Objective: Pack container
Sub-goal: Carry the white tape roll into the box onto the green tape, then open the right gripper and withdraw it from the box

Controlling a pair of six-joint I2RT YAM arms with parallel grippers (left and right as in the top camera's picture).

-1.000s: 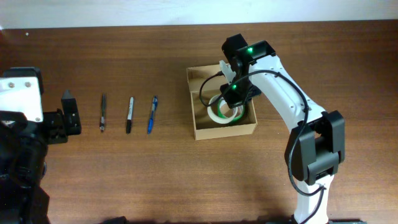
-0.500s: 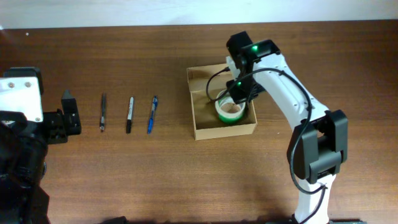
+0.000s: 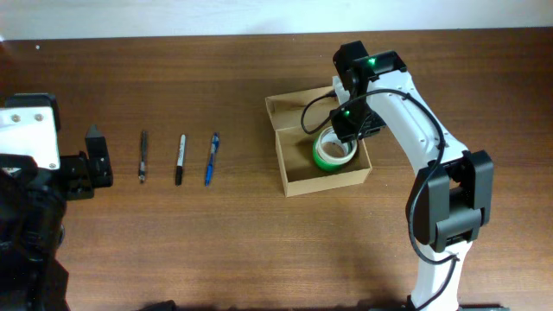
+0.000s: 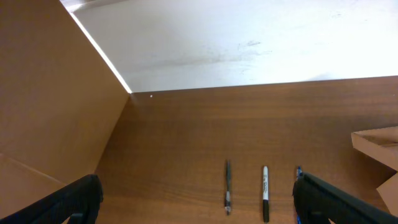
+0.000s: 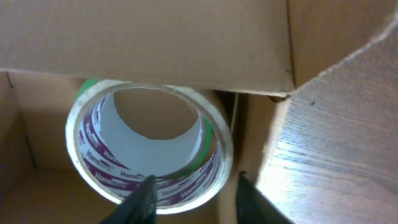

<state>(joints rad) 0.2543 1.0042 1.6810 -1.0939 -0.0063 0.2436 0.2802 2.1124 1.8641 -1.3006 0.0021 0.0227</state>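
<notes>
Far left: left gripper (image 4: 196, 186), jaws spread wide, nothing between them. Hangs high over the brown wooden table (image 3: 216, 242), well apart from everything else, camera facing along the tabletop toward a white wall (image 4: 249, 43).

Next, a row of three writing tools, side by side and roughly parallel, not touching:
- a slim dark pen (image 3: 143, 155), leftmost
- a black marker (image 3: 181, 159) with a white label band, in the middle
- a blue pen (image 3: 212, 158), nearest the box

Right of centre: the container, a small tan cardboard box (image 3: 328, 183), open at the top, sitting on the table slightly skewed to its edges. Only one corner visible at the right edge of the left wrist view.

Inside the box, in its right half, close to the right wall: two stacked tape rolls (image 3: 333, 154), a green one under a pale one with purple lettering in its core. Flat or leaning, cannot tell. Partly covered from above by a cardboard flap (image 5: 143, 37) in the right wrist view.

Over that same end of the box: right gripper (image 5: 196, 196), reaching down into it. Black fingers (image 5: 143, 202) parted and straddling the wall of the pale roll, one inside the ring and one outside, with slack either side. Loosened, not pinching. Rest of the white right arm (image 3: 415, 130) bending back toward the near right of the table.
</notes>
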